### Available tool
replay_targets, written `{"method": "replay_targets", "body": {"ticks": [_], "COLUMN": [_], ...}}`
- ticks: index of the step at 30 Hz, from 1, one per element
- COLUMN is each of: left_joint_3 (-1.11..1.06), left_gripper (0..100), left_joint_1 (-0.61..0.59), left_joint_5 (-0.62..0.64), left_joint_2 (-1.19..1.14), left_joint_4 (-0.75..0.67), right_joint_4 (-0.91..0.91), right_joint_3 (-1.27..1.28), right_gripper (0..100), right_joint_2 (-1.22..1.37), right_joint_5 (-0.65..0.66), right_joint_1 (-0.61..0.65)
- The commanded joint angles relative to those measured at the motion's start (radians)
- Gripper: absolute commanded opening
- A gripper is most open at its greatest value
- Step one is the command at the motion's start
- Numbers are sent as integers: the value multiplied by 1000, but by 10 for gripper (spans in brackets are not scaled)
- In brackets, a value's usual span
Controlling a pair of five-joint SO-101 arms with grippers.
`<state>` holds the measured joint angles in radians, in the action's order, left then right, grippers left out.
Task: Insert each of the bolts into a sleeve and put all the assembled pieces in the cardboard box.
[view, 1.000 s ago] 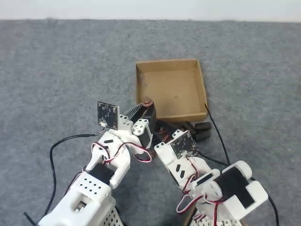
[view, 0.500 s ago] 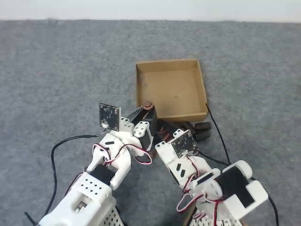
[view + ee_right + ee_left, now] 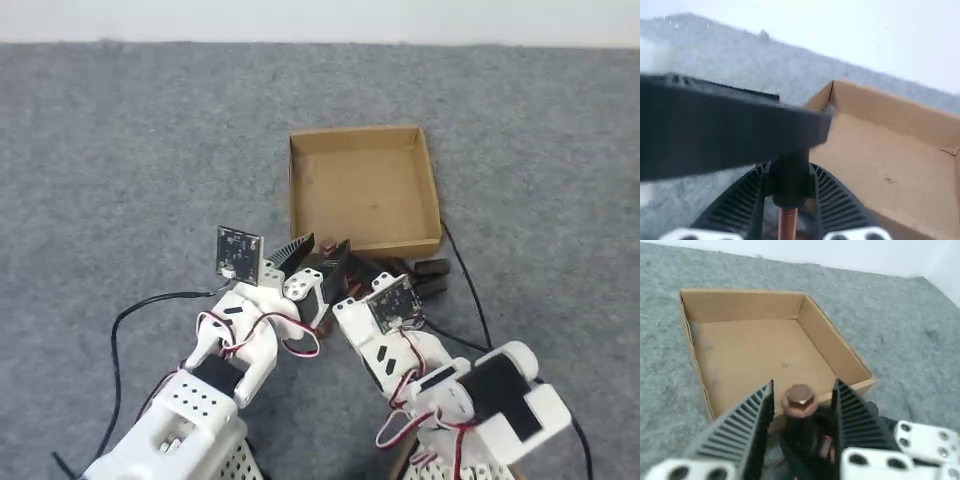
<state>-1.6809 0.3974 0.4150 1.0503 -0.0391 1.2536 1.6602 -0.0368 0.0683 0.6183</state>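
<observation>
Copper-coloured hex-head metal bolt [image 3: 799,401] seated head-up in black cylindrical sleeve [image 3: 790,185], just outside near wall of brown cardboard box [image 3: 365,190] | right claw [image 3: 790,172] clamps sleeve | left claw [image 3: 803,382] spread either side of head, not touching | likely light, rigid, slippery: hold sleeve mid-body.

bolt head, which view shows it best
Left wrist view: the copper bolt head is close and unobstructed, seated on the black sleeve. The high view gives a tiny speck; the right wrist view, its copper shaft.
</observation>
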Motion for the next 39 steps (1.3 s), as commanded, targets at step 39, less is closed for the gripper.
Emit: {"method": "replay_targets", "body": {"ticks": [39], "left_joint_3": [62], "left_gripper": [182], "left_joint_1": [-509], "left_joint_5": [-12], "left_joint_2": [766], "left_joint_4": [793], "right_joint_4": [33], "right_joint_3": [-35], "right_gripper": [6], "right_joint_2": [-16], "right_joint_5": [26], "right_joint_1": [-97]}}
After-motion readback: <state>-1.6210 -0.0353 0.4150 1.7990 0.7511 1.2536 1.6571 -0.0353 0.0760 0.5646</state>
